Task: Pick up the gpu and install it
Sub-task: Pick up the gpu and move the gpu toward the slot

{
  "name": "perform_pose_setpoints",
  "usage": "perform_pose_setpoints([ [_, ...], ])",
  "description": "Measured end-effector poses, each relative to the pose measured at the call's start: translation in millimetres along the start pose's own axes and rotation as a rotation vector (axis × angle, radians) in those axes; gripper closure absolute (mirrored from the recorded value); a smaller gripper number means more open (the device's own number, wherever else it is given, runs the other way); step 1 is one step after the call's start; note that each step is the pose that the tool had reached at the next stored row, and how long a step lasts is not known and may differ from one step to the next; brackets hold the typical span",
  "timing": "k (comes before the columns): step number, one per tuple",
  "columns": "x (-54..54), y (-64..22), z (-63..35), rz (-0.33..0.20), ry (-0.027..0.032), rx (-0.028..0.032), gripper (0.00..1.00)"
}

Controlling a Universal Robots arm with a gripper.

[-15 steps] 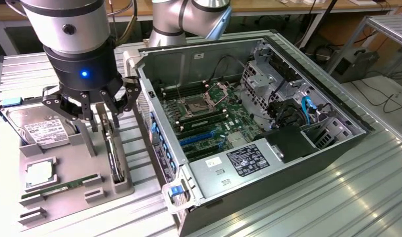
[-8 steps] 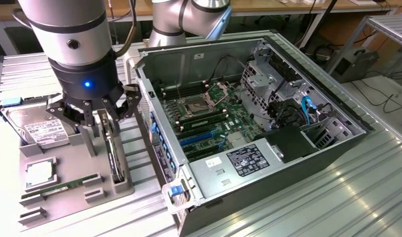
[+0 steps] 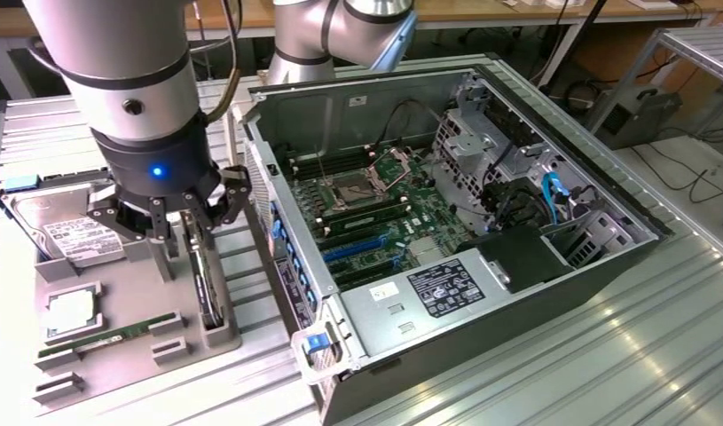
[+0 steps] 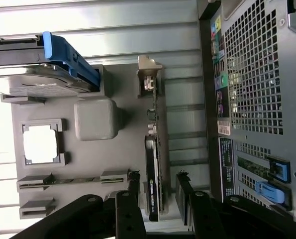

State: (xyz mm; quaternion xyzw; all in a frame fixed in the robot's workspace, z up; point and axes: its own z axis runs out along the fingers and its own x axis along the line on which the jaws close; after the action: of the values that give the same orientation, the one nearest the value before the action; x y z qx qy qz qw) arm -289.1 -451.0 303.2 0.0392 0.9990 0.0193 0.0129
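Holding anything, is the gripper (image 3: 180, 232)?

No. It hangs released over the gpu (image 3: 208, 288), jaws wide, one finger on each side of the card's end, with a gap showing on both sides.

And where does the gpu sit?

On edge in a slot of the grey tray (image 3: 130, 284) on the bench (image 3: 645, 355). In the exterior view that is nine o'clock from the open case (image 3: 538, 346). A hard drive (image 3: 66, 232) lies at ten o'clock from the gpu, a memory stick (image 3: 106, 337) at eight.

A ribbed metal table (image 3: 645, 355) carries a grey parts tray (image 3: 130, 297) and an open computer case (image 3: 480, 344), side by side.
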Motion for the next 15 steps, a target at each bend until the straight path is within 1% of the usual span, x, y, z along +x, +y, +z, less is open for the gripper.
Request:
perform_pose_setpoints([
  [15,3.3,-1.5,32.4,0.004,-0.0008,0.0000,0.58],
])
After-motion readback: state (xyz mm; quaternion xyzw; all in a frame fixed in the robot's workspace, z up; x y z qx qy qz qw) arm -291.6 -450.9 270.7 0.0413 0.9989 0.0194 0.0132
